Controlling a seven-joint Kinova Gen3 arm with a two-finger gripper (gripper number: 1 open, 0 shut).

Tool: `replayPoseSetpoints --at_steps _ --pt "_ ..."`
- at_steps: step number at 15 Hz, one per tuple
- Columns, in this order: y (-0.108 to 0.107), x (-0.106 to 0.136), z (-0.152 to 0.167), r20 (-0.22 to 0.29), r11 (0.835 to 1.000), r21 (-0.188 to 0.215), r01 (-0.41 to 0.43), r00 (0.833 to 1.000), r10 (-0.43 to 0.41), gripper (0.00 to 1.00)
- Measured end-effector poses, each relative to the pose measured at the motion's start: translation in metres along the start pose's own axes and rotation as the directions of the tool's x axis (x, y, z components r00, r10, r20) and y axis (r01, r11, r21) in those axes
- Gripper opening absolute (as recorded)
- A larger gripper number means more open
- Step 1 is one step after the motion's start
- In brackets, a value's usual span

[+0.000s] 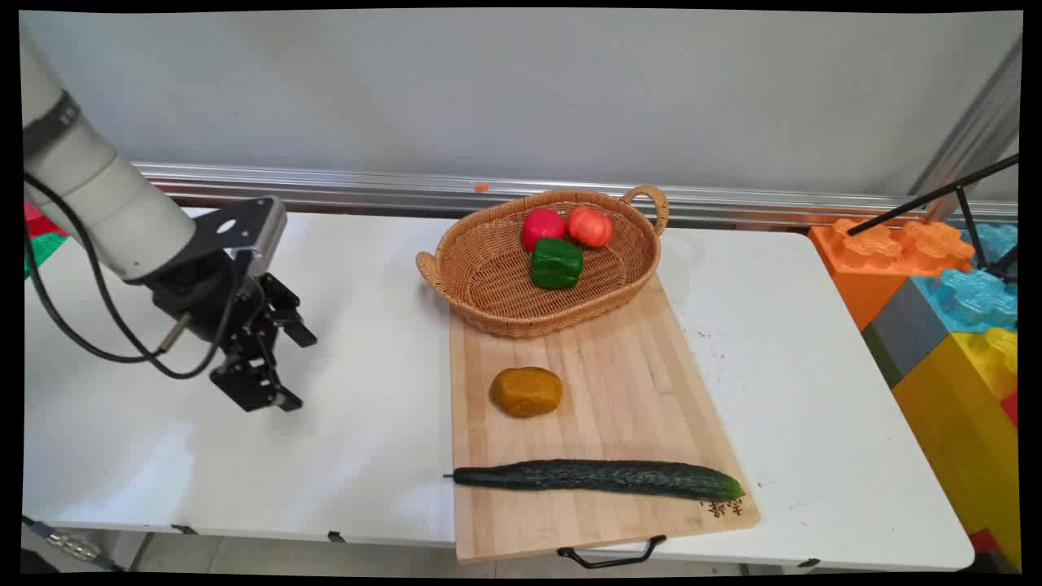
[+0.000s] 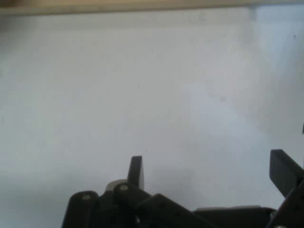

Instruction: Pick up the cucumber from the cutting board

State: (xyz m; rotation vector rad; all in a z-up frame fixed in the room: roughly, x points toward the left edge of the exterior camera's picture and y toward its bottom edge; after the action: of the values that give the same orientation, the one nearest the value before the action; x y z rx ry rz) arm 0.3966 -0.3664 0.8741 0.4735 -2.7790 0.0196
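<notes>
From the main view, I have the hand (image 1: 297, 370) hanging over bare counter (image 1: 366, 423) well to the left of the cutting board (image 1: 619, 382), its two fingers spread wide and holding nothing. It touches nothing, and the board's left edge is the nearest thing to it. On the board, near its left side, lies a brown-orange lump (image 1: 526, 391). A long cucumber (image 1: 598, 478) lies across the board's near end, its stem tip just past the left edge. A wicker basket (image 1: 529, 321) sits over the board's far end and holds a red fruit (image 1: 543, 228), an orange-red tomato (image 1: 590, 225) and a green pepper (image 1: 557, 262), all bunched toward its far side. The board's near edge overhangs the counter's front, with a black handle (image 1: 610, 557) below it. Left of the board the counter is open out to its front edge, while right of the board a narrower strip runs out to coloured toy blocks (image 1: 936, 325) beside the counter. In the hand view, the hand (image 2: 209, 166) shows both fingers set well apart over plain white counter (image 2: 142, 85). A tan strip (image 2: 123, 6) runs along the top edge; it may be the board's side, but I cannot be sure.
</notes>
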Motion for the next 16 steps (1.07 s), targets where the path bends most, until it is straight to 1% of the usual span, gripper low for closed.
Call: replayPoseSetpoints --at_steps 2,4,6,8,10,14,16 --pt "0.002 0.005 0.007 -0.023 1.0 -0.006 0.012 1.0 -0.012 1.0" --pt "0.006 0.015 0.015 -0.052 0.999 -0.014 0.029 0.998 -0.029 1.0" --pt "0.011 0.033 0.024 -0.091 0.998 -0.023 0.051 0.994 -0.053 1.0" --pt "0.018 0.06 0.033 -0.135 0.997 -0.028 0.068 0.988 -0.071 1.0" --pt "0.025 0.089 0.04 -0.172 0.998 -0.028 0.063 0.983 -0.067 1.0" --pt "0.045 0.15 0.055 -0.225 0.999 -0.044 -0.002 0.974 -0.008 1.0" --pt "0.055 0.173 0.065 -0.241 0.998 -0.055 -0.036 0.97 0.022 1.0"
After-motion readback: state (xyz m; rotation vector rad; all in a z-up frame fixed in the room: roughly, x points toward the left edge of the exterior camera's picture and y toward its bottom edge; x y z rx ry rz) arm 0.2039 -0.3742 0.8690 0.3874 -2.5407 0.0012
